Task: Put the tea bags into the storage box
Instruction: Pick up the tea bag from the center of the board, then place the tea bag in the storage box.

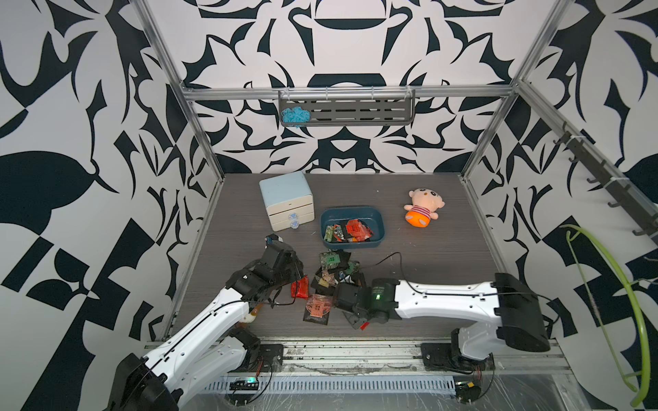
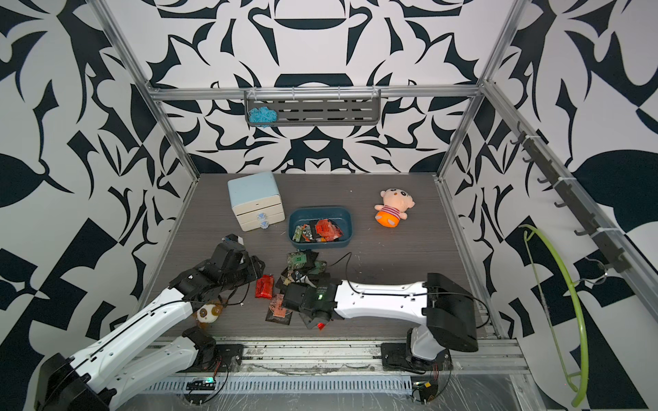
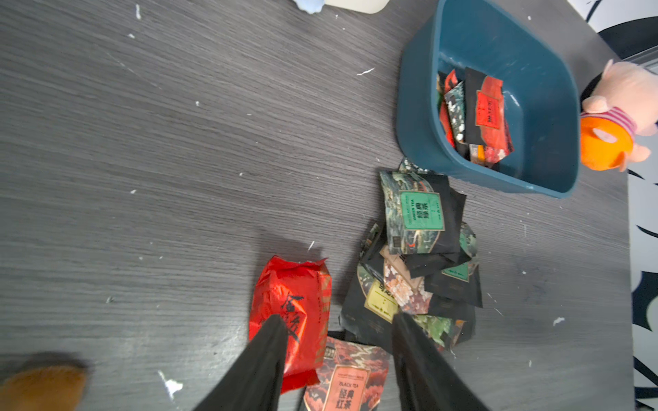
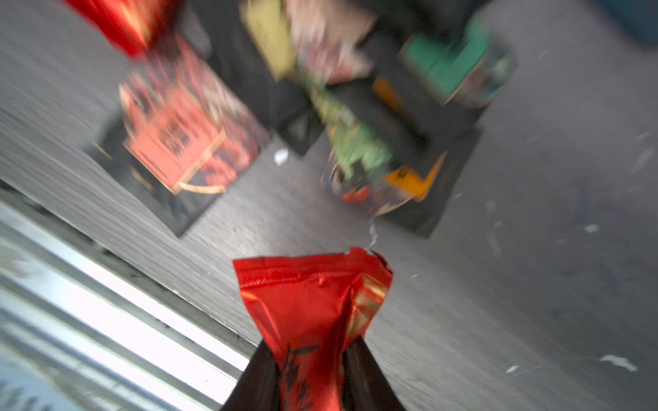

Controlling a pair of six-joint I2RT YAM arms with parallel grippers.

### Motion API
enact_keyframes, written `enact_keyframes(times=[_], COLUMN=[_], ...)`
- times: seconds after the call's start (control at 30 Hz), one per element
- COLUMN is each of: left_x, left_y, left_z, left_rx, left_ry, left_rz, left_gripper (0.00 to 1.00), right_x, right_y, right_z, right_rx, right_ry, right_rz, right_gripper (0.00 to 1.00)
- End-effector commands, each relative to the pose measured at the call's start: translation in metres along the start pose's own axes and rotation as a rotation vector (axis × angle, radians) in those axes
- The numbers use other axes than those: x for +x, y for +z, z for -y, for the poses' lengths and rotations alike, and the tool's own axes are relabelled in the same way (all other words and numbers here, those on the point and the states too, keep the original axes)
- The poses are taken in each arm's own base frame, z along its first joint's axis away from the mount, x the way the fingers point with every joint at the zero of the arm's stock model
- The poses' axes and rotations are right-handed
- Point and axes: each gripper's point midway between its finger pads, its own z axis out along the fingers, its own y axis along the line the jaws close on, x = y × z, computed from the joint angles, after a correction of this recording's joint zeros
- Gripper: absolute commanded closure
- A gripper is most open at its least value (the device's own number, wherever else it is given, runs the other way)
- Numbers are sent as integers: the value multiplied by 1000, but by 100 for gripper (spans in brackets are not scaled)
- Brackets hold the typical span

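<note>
Nearest me, by the metal rail (image 1: 338, 352) at the bottom of the frame, the right end effector (image 4: 309, 356) was pinched narrow on a crumpled shiny red foil tea bag (image 4: 313, 295). The packet stuck out past the black fingertips, apart from the heap. That wrist view was blurred, so I could not tell how high it hung.

Just to the left in the frame, the left end effector (image 3: 338, 327) stood about half open and empty. Its fingers were over a second red foil tea bag (image 3: 295, 302) lying on the dark grey wood-grain tabletop (image 1: 427, 270); whether a fingertip touched it I couldn't say. Beside that lay a flat black sachet with an orange-red label (image 1: 318, 307). Further up the frame a loose heap of black, green and beige labelled tea bags (image 1: 331, 275) overlapped one another, close to the box's near wall.

Beyond the heap, at the middle of the frame, sat the shallow dark teal plastic storage box (image 1: 356, 214), with several tea bags (image 1: 350, 231) bunched inside it.

By my reckoning the job was under way but not half done. More bags lay outside the box than in it, and the gripped one had yet to be carried across.
</note>
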Motion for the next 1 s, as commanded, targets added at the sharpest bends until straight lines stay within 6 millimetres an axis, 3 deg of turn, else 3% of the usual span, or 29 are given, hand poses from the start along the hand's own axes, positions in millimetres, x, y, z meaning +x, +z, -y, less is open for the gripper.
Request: enact_keyframes(times=[0.0, 0.2, 0.33, 0.4, 0.7, 0.97], left_x=[0, -1, 4, 8, 11, 20], left_y=[5, 8, 11, 12, 12, 20], left_z=[-12, -17, -21, -24, -32, -39], left_rx=[-48, -74, -79, -80, -72, -87], left_ry=[-1, 2, -10, -18, -64, -92], left_rz=[21, 29, 22, 16, 49, 26], left_gripper=[46, 46, 46, 46, 46, 46], right_x=[-45, -126, -167, -180, -200, -198], right_y=[-31, -42, -27, -10, 57, 84], right_z=[40, 118, 142, 157, 193, 207], right_rx=[20, 68, 48, 60, 123, 210], right_ry=[71, 273, 321, 338, 346, 299], right_rz=[104, 184, 164, 123, 2, -65], right_gripper=[68, 69, 69, 68, 69, 66])
